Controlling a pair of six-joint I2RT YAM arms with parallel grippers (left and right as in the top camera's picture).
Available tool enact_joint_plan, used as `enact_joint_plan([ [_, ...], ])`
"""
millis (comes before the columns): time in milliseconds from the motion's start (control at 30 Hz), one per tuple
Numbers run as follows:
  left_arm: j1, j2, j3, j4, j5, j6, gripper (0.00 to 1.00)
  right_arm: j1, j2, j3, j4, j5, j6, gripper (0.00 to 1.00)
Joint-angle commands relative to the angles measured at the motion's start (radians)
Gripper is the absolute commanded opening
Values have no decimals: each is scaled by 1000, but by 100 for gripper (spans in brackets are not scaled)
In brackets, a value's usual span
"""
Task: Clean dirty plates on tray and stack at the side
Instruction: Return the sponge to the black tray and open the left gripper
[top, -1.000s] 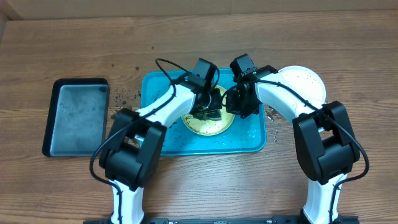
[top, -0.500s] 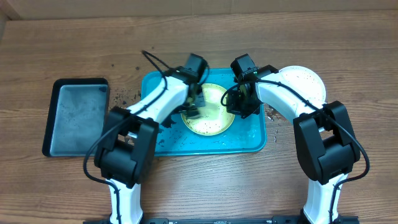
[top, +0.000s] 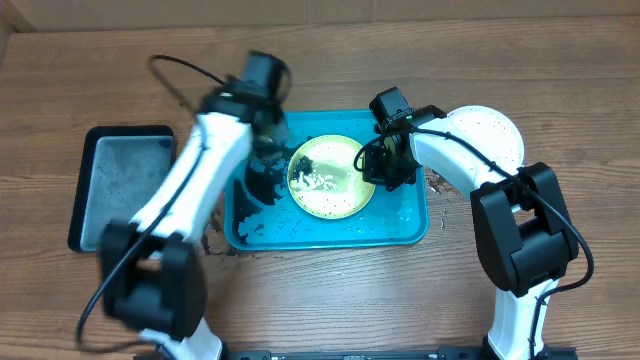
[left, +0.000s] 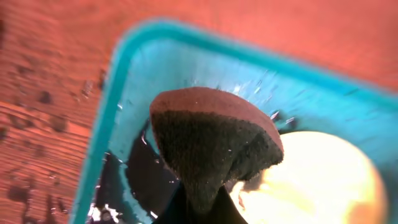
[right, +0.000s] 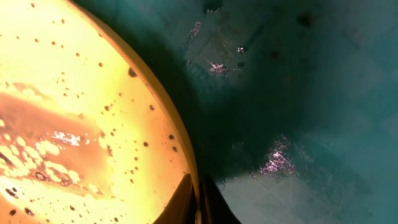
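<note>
Overhead, the left gripper (top: 262, 170) is blurred, sponge (left: 211, 140) clamped; the lime plate (top: 335, 190), in the tray (top: 400, 225), is rim-pinched by the right gripper (right: 200, 198).

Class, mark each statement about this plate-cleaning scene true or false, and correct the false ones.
1. The lime-rimmed plate lies in the teal tray. True.
2. The left gripper is empty. False: it holds a dark sponge.
3. The right gripper pinches the lime-rimmed plate's rim. True.
4. The white plate is stacked on the lime-rimmed plate. False: it rests on the table, right of the teal tray.
</note>
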Motion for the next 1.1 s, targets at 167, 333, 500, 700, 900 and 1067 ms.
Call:
enact_joint_plan([
  [167,246,-154,28,-161,71,35,4,-9,11,-8,20,63,-2,4],
  [333,421,-130,-7,-221,-36,-35,4,-9,11,-8,34,63,-2,4],
  [500,537,-96,-97,-192,-30,-140,4,-9,11,-8,37,63,-2,4],
  [700,617,-30,-228,2,-29,-185,4,-9,11,-8,36,63,-2,4],
  [900,650,61,-238,102,-21,-202,5,-9,11,-8,32,63,-2,4],
  [1067,645,80,-237,135,-14,-201,73,-9,11,-8,24,63,-2,4],
])
